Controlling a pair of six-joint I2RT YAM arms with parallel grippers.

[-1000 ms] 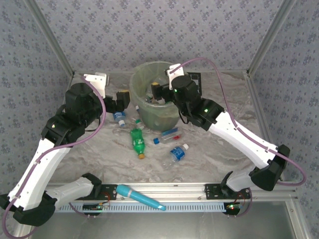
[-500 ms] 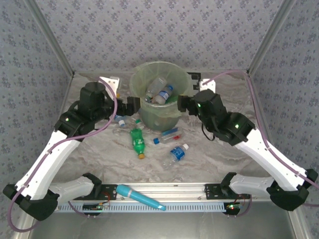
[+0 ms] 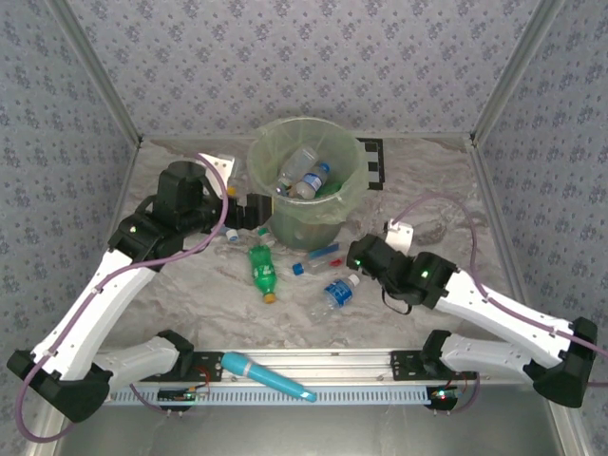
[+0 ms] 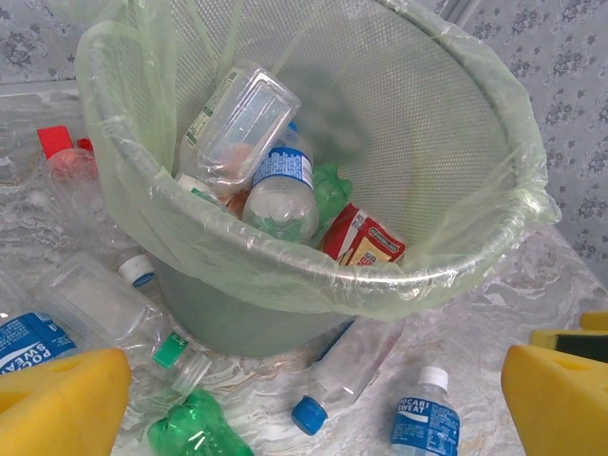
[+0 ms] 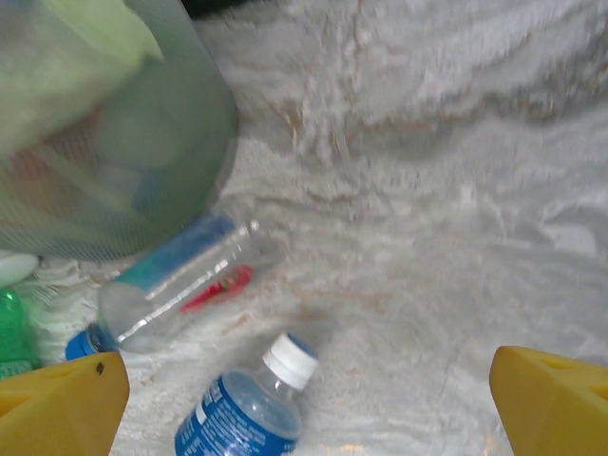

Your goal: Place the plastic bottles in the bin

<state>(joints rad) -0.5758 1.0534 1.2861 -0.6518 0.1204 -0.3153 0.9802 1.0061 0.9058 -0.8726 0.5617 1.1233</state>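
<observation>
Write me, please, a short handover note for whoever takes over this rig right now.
Left gripper: open, empty, at the left side of the bin.
Right gripper: open, empty, near the blue-labelled bottle.
Done: several bottles lie in the bin.
Left: green bottle, clear bottle and blue-labelled bottle in front of the bin, plus other bottles against its left side.
</observation>
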